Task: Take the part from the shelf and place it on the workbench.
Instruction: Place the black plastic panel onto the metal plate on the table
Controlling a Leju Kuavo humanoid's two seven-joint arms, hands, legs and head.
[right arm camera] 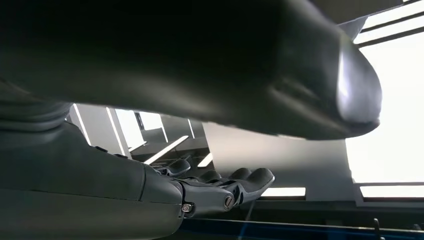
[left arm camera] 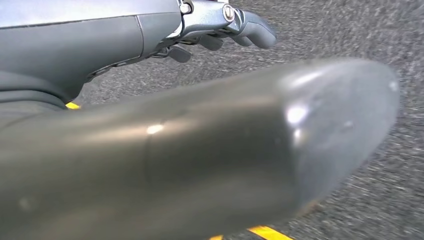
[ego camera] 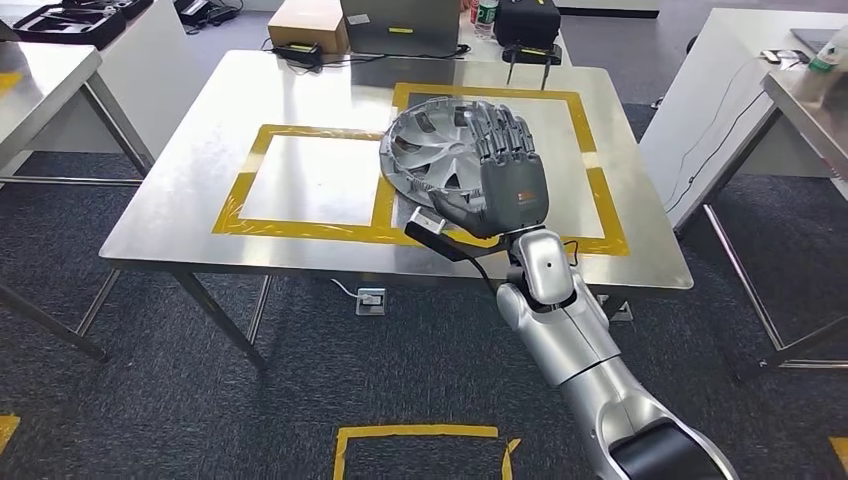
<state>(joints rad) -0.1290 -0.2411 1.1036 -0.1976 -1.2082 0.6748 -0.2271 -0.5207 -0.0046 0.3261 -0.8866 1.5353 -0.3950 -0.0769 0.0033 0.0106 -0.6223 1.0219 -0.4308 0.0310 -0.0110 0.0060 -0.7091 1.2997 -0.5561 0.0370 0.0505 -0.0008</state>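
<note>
The part, a silver wheel cover (ego camera: 425,152), lies on the steel workbench (ego camera: 190,215), across the yellow tape line between two taped squares. My right hand (ego camera: 507,165) hovers over its right side with fingers stretched out straight. In the right wrist view the thumb (right arm camera: 320,75) and fingers (right arm camera: 235,187) are apart with nothing between them. Whether the hand touches the cover I cannot tell. My left hand (left arm camera: 200,150) hangs over grey carpet, its fingers (left arm camera: 250,30) loose and holding nothing.
A cardboard box (ego camera: 308,22), a black case (ego camera: 527,20) and a black two-pronged stand (ego camera: 531,55) sit at the workbench's far edge. Other tables stand at the left (ego camera: 40,70) and right (ego camera: 810,110). Yellow tape (ego camera: 420,435) marks the carpet in front.
</note>
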